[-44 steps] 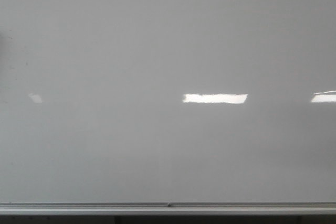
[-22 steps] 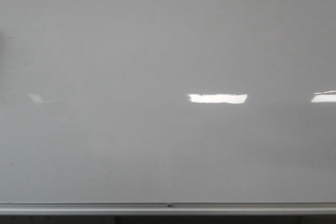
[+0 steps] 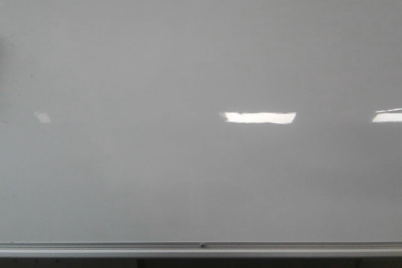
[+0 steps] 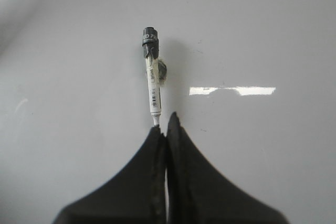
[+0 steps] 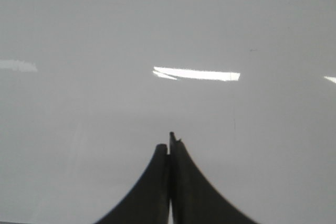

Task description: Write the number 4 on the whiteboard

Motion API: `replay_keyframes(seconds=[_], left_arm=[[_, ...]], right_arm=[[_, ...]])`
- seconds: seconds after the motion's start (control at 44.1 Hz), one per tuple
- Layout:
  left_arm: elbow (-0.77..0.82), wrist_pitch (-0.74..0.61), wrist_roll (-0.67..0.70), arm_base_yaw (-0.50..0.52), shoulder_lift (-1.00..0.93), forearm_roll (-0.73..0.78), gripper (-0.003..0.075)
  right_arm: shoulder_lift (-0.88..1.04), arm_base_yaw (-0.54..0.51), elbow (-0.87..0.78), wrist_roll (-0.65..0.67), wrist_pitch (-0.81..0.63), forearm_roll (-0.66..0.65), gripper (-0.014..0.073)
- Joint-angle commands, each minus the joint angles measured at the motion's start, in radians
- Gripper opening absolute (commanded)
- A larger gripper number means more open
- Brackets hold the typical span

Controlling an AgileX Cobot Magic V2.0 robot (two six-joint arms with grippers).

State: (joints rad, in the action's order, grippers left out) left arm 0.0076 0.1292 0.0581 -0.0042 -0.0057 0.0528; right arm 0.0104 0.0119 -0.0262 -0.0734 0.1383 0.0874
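Note:
The whiteboard (image 3: 188, 61) is glossy pale grey and fills the front view, with a silver rail (image 3: 201, 246) along its lower edge. No black lines of a number 4 show on it in any view. Neither gripper shows in the front view. In the left wrist view my left gripper (image 4: 164, 125) faces the whiteboard (image 4: 262, 35), jaws closed on the thin end of a marker (image 4: 152, 85). The marker has a white body and a black far end, pointing up. In the right wrist view my right gripper (image 5: 169, 142) is shut and empty, in front of the whiteboard (image 5: 79, 24).
Bright rectangular light reflections lie on the board (image 3: 260, 117), (image 3: 386, 116), (image 4: 233, 91), (image 5: 197, 74). A dark strip runs below the rail (image 3: 201, 262). A faint thin mark shows on the board in the right wrist view (image 5: 234, 121).
In the front view the left end of the middle light reflection has shortened slightly. Nothing else differs.

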Motion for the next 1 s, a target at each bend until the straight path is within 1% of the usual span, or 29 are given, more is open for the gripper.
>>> replay_keyframes(seconds=[0.0,0.091,0.159,0.272,0.34,0.408,0.454,0.544,0.68,0.794,0.839,0.885,0.907,0.93,0.975], left_arm=[[0.003,-0.152,0.008,-0.004,-0.014,0.005,-0.002],[-0.018,-0.244,0.008,-0.004,-0.014,0.005,-0.002],[-0.062,-0.245,0.008,-0.004,-0.014,0.005,-0.002],[-0.163,-0.185,0.006,-0.004,0.014,0.041,-0.002],[-0.24,-0.111,0.006,-0.004,0.062,0.084,-0.002],[-0.306,-0.036,0.006,-0.004,0.124,0.104,-0.002],[-0.344,0.006,0.006,-0.004,0.172,0.104,-0.002],[-0.402,0.046,0.006,-0.004,0.273,0.104,-0.002],[-0.426,0.033,0.006,-0.004,0.371,0.106,-0.002],[-0.426,0.031,0.006,-0.004,0.387,0.1,-0.0008],[-0.422,0.031,0.006,-0.004,0.387,0.1,0.0043],[-0.419,0.031,0.006,-0.004,0.387,0.1,0.0109],[-0.416,0.031,0.006,-0.004,0.387,0.1,0.0177],[-0.415,0.031,0.006,-0.004,0.387,0.1,0.0236],[-0.412,0.031,0.006,-0.004,0.387,0.1,0.0365]], right_arm=[[0.019,-0.006,0.029,-0.002,-0.115,-0.002,-0.0113],[0.019,-0.006,0.087,-0.002,-0.078,-0.002,-0.0113],[0.018,-0.006,0.159,-0.002,-0.018,-0.002,-0.0113],[-0.012,-0.006,0.288,-0.002,0.097,-0.002,-0.0104],[-0.056,-0.006,0.361,-0.002,0.174,0.0,-0.0104],[-0.114,-0.006,0.422,-0.002,0.213,0.001,-0.0104],[-0.158,-0.006,0.454,-0.002,0.217,0.001,-0.0104],[-0.222,-0.006,0.485,-0.002,0.189,0.001,-0.0104],[-0.263,-0.006,0.49,-0.002,0.139,0.001,-0.0104],[-0.264,-0.006,0.49,-0.002,0.133,0.001,-0.009],[-0.264,-0.006,0.489,-0.002,0.134,0.001,-0.0055],[-0.264,-0.006,0.489,-0.002,0.134,0.001,0.002],[-0.264,-0.006,0.489,-0.002,0.134,0.001,0.0048],[-0.264,-0.006,0.489,-0.002,0.134,0.001,0.0094],[-0.264,-0.006,0.489,-0.002,0.134,0.001,0.0217]])
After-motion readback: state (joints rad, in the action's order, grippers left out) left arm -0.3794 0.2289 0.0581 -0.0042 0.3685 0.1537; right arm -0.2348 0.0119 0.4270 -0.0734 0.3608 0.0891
